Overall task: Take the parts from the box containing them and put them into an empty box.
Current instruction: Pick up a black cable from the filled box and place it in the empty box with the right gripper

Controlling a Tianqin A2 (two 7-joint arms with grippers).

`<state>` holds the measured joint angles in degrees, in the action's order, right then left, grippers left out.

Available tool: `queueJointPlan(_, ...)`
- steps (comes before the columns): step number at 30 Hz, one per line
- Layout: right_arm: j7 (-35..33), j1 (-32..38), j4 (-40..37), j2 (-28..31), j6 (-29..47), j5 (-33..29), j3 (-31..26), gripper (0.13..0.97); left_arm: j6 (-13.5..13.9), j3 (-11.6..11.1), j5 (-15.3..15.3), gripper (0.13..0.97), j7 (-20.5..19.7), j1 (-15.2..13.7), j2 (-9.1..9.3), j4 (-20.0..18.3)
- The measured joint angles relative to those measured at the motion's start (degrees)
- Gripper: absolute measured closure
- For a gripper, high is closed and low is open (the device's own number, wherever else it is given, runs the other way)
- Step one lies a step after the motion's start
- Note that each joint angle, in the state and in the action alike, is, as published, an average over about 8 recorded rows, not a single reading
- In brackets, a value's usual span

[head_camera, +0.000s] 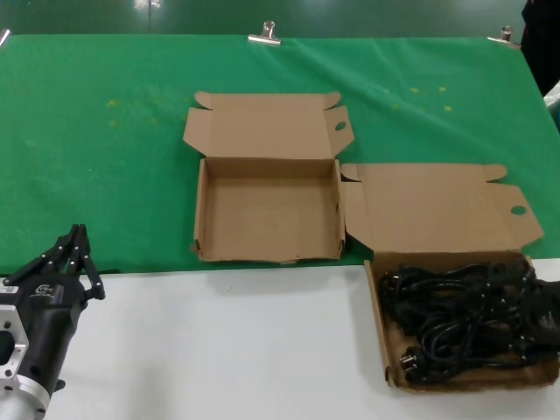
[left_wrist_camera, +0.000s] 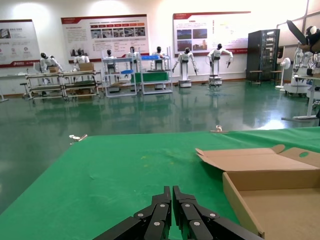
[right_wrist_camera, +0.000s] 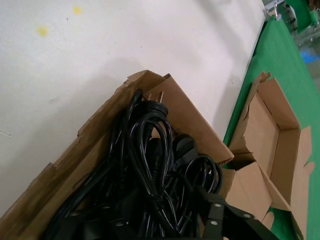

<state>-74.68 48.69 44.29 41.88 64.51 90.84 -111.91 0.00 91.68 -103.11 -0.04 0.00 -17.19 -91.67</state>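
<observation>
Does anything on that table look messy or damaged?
A little. The power cords lie in one knotted tangle inside the right box, whose cardboard walls are ragged and torn. The empty box on the green cloth has a chewed-up front edge too. Nothing has spilled.

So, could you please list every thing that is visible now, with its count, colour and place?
Black rubber power cords: a tangled bundle, count unclear, black, inside the right cardboard box.
Cardboard box holding the cords: one, brown, on the white surface, right front.
Empty cardboard box: one, brown, lid open, on the green cloth, centre.
Green cloth: one, green, covers the far table part.
White surface: one, white, near edge.
Metal clips: three, silver, far cloth edge.
Left gripper: one, black, shut, near left, above the white surface.
Right gripper: one, black, over the cords.
</observation>
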Motion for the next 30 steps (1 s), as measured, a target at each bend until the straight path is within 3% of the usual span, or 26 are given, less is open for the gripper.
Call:
queueJointPlan(7,2.3,-1.0,1.9,1.1,0.1,0.1,0.2,0.709,0.0,0.0,0.0,0.929,0.0,0.0,0.0,0.0)
queueJointPlan(16,5.3,-2.8,5.3,3.0,0.2,0.5,0.7,0.849,0.0,0.0,0.0,0.929,0.0,0.0,0.0,0.0)
queueJointPlan(30,13.4,-4.5,12.0,6.0,0.5,1.6,2.1,0.876,0.0,0.0,0.0,0.929,0.0,0.0,0.0,0.0)
